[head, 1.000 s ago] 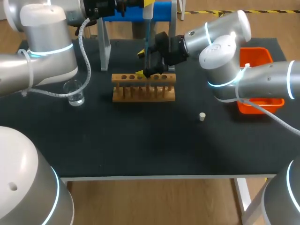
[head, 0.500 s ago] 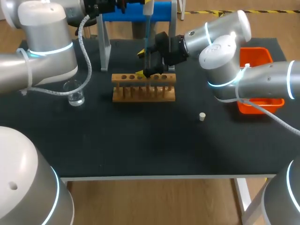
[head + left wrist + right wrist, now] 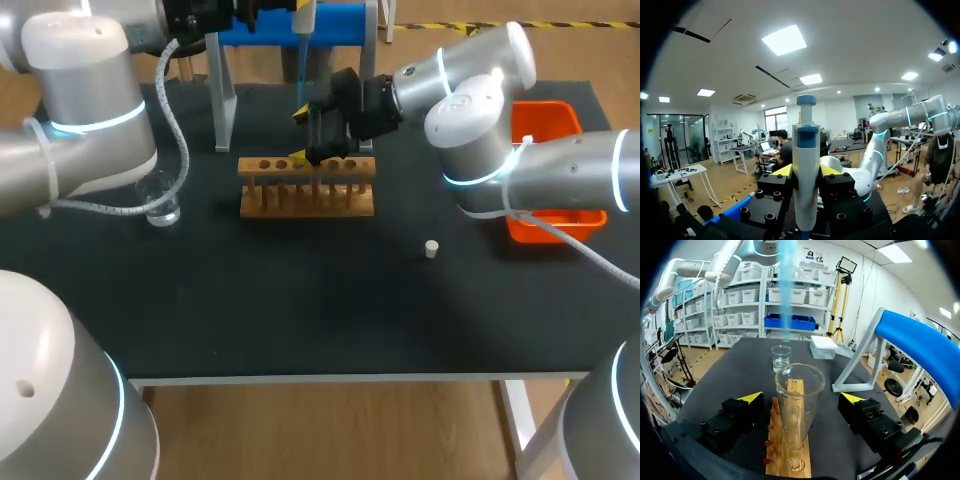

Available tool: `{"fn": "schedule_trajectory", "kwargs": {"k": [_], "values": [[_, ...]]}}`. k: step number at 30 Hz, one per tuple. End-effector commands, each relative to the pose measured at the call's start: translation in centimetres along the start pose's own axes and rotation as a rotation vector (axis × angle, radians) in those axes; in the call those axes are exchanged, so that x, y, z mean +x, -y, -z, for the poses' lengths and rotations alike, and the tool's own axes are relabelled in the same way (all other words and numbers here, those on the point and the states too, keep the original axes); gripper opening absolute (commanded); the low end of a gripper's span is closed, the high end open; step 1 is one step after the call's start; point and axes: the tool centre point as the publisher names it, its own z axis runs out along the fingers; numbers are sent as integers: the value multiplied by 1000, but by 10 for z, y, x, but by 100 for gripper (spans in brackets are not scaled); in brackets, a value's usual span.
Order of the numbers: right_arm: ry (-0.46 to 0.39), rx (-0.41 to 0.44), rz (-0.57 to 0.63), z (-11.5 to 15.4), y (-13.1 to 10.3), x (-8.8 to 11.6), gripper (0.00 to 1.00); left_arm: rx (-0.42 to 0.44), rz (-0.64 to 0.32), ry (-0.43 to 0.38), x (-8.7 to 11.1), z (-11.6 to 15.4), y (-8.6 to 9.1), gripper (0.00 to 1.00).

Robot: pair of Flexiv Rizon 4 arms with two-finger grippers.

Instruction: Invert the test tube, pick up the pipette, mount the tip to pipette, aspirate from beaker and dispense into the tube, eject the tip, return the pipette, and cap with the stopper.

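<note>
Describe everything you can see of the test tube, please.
The test tube is clear glass with a flared open mouth facing up. It stands upright in a hole of the wooden rack, between the open jaws of the right gripper, which do not touch it. A blue pipette tip hangs above it.

Bright, even light falls from ceiling panels point(image 3: 785, 40). The dark bench point(image 3: 300, 300) shows little glare, and the rack point(image 3: 306, 200) casts only a faint, soft shadow. Above the tube point(image 3: 799, 405), the pipette point(image 3: 786, 270) is blurred.
</note>
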Motion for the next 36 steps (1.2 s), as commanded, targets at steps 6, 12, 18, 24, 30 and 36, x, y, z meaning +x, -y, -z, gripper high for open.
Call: {"fn": "schedule_trajectory", "kwargs": {"k": [6, 12, 18, 24, 30, 36], "values": [[-1, 2, -1, 0, 0, 0, 100, 16, 59, 86, 50, 47, -22, 0], [-1, 2, -1, 0, 0, 0, 100, 8, 108, 74, 75, 52, -42, 0], [-1, 2, -1, 0, 0, 0, 100, 13, 132, 67, 92, 45, -54, 0], [-1, 2, -1, 0, 0, 0, 100, 26, 138, 36, 101, 30, -63, 0], [-1, 2, -1, 0, 0, 0, 100, 29, 132, -4, 105, 16, -68, 0], [-1, 2, -1, 0, 0, 0, 100, 21, 120, -25, 107, 10, -71, 0]]}}
